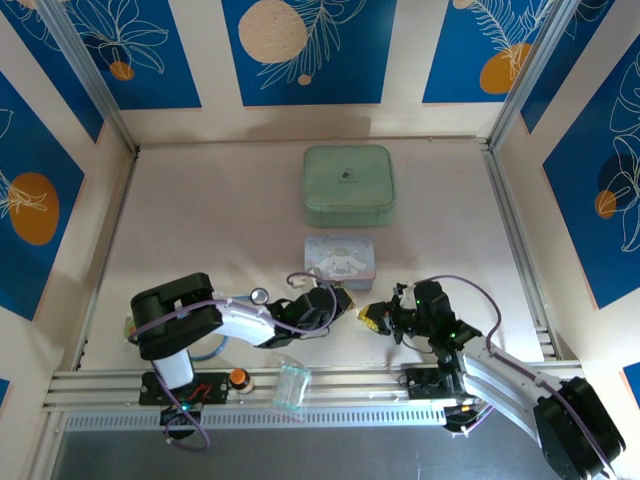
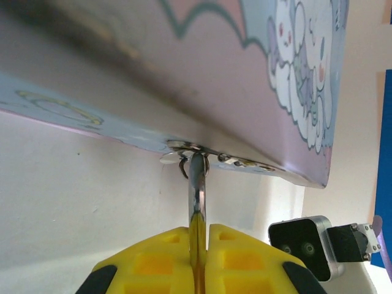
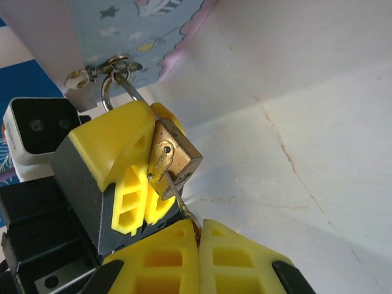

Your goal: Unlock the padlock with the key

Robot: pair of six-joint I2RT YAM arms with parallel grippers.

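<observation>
The padlock [image 3: 174,160] hangs from the hasp of the pale blue tin [image 3: 122,30], clamped in the left end effector [image 2: 199,236]. The right end effector [image 3: 199,229] is pinched together on the key [image 3: 179,197], whose blade is still outside the keyhole. The turn should probably follow the blade's axis, with the left holding firm

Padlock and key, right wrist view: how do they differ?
The padlock is a chunky brass block; the key is a thin silver sliver. The left hand clamps the padlock; the right hand pinches the key. Both are metal, not yet joined at the keyhole.
</observation>
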